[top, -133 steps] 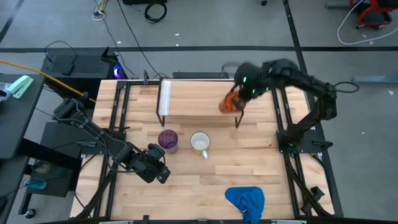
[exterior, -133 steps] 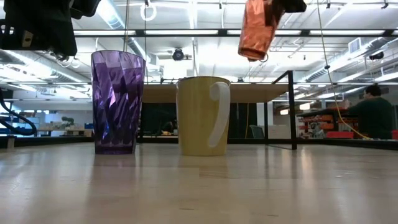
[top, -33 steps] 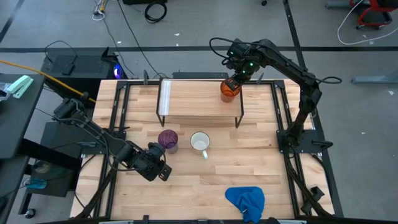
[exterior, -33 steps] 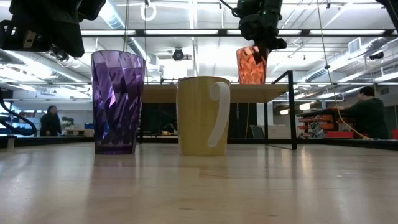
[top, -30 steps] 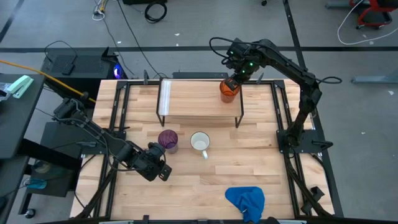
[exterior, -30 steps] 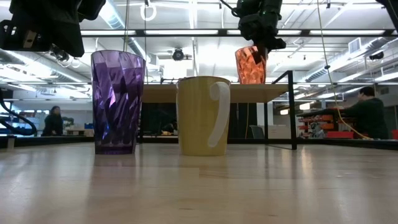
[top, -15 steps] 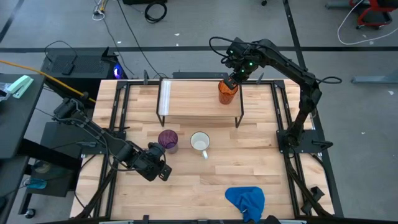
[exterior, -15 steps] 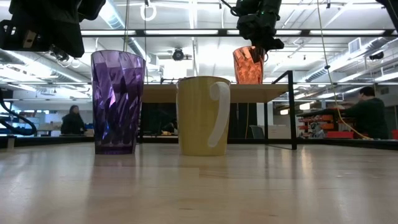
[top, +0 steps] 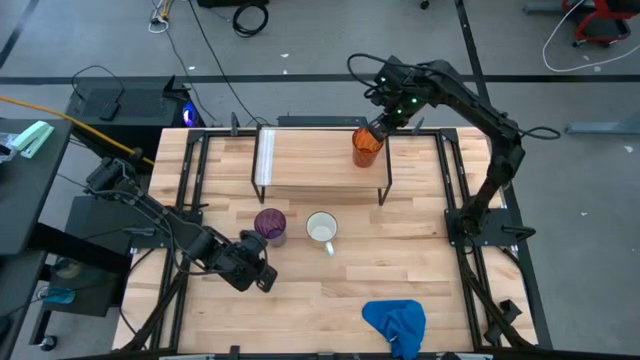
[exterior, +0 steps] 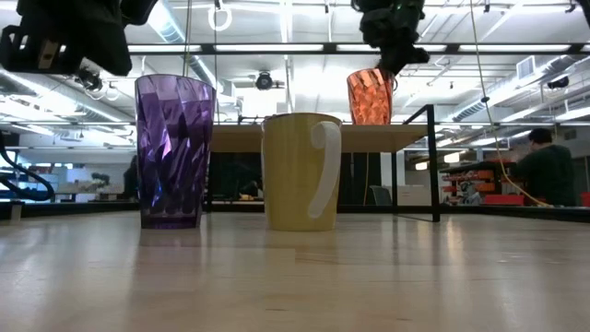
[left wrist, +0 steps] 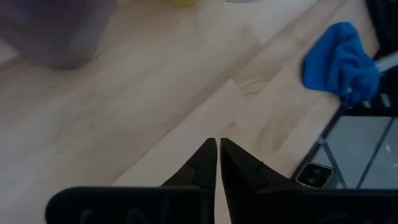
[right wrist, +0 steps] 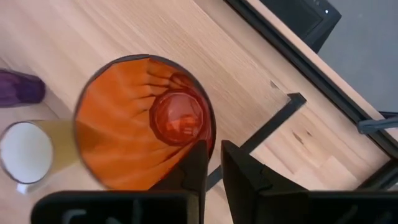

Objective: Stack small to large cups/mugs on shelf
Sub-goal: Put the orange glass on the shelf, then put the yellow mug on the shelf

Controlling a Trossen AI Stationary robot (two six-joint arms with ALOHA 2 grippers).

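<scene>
The orange cup (top: 366, 146) is translucent faceted plastic, tapering from a wide round mouth to a small round base. It stands upright on the right end of the shelf (top: 310, 160), a low rectangular light-wood board on thin black wire legs. In the right wrist view its inside (right wrist: 146, 121) shows only ribbed walls and the glossy bottom, with nothing in it.

The right gripper (top: 378, 126) hangs over the cup's far rim; in its wrist view the 2 dark jaws straddle the cup's rim with a narrow gap between them, and whether they are pinching the wall or have let it go I cannot tell.

On the butcher-block table (top: 330, 290) in front of the shelf stand the other 2 vessels, just beside each other. The purple tumbler (exterior: 172, 150) is translucent, tall and cut with angular facets. The yellow mug (exterior: 301, 171) is opaque, smooth and cylindrical, with a curved handle facing the low camera; from above its mouth (top: 321, 229) shows a plain pale interior.

The left gripper (left wrist: 217, 158) is low over bare table near the tumbler, its pointed dark jaws almost together with a thin slit between them, holding nothing.

A crumpled blue cloth (top: 396, 324) lies near the table's front edge, well apart from the cups.
</scene>
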